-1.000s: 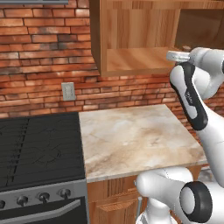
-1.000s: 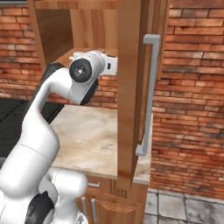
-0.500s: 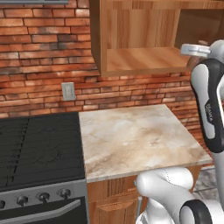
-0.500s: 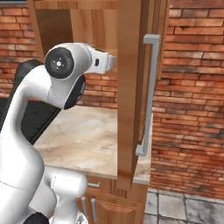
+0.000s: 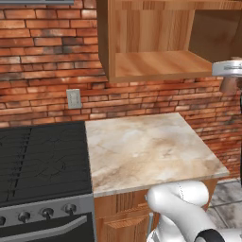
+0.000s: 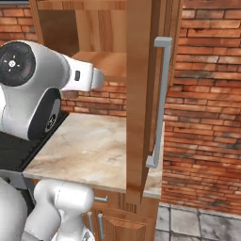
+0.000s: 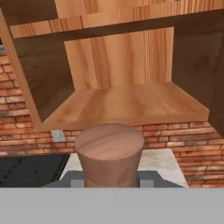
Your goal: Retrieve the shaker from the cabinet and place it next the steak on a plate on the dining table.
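Note:
The reddish-brown shaker (image 7: pixel 109 153) stands upright between my fingertips (image 7: pixel 77 182), with my gripper (image 7: pixel 110 180) shut on its lower part. It is held in the air in front of the light-brown cabinet (image 7: pixel 127 103), outside it and a little below shelf height. The cabinet's shelf (image 5: pixel 156 64) is bare wood. In the left base view my hand (image 5: pixel 229 69) is at the right edge, level with the cabinet's bottom. The steak, the plate and the dining table are out of view.
The cabinet's open door (image 6: pixel 141 94) with its grey handle (image 6: pixel 158 101) stands close on my right. Below lie a marbled counter (image 5: pixel 146 146) and a black stove (image 5: pixel 42 160) to its left. A brick wall with an outlet (image 5: pixel 74 98) is behind.
My arm has swung back and to the right, away from the cabinet opening, carrying the shaker. The elbow joint has come closer to the right base camera.

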Controlling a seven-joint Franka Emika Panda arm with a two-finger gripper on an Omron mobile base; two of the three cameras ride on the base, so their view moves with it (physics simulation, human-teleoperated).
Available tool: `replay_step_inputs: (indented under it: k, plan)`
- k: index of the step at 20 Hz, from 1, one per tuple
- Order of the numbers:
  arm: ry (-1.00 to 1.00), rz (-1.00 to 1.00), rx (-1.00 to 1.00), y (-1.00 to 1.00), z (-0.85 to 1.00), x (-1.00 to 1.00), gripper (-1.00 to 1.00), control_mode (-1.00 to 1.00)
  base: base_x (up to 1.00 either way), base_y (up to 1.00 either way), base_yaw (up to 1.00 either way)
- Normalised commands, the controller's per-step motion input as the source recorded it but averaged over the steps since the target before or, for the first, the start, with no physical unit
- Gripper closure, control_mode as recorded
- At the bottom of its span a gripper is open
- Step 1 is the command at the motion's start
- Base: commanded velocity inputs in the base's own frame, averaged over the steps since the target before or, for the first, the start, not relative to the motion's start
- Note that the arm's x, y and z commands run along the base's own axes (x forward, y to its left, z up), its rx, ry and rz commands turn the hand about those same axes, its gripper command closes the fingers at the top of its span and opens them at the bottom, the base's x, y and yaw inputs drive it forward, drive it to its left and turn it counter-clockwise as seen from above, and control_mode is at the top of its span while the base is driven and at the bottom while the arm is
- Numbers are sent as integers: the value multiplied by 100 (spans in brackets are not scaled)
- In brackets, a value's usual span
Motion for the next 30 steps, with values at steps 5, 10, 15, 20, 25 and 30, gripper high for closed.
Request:
replay_step_inputs:
  k: [5,10,15,20,25,30]
  plan:
    - [-18,0,-19,30,-79,-96,100,-100,0,0,0]
    - [-10,-1,-12,39,-53,-87,100,-100,0,0,0]
    - [-10,-1,-1,30,-11,-94,100,-100,0,0,0]
    - [-7,0,0,8,5,-40,100,100,-60,24,0]
    - [0,0,0,0,0,0,100,100,-100,44,2]
    - [0,0,0,0,0,0,100,100,-86,95,31]
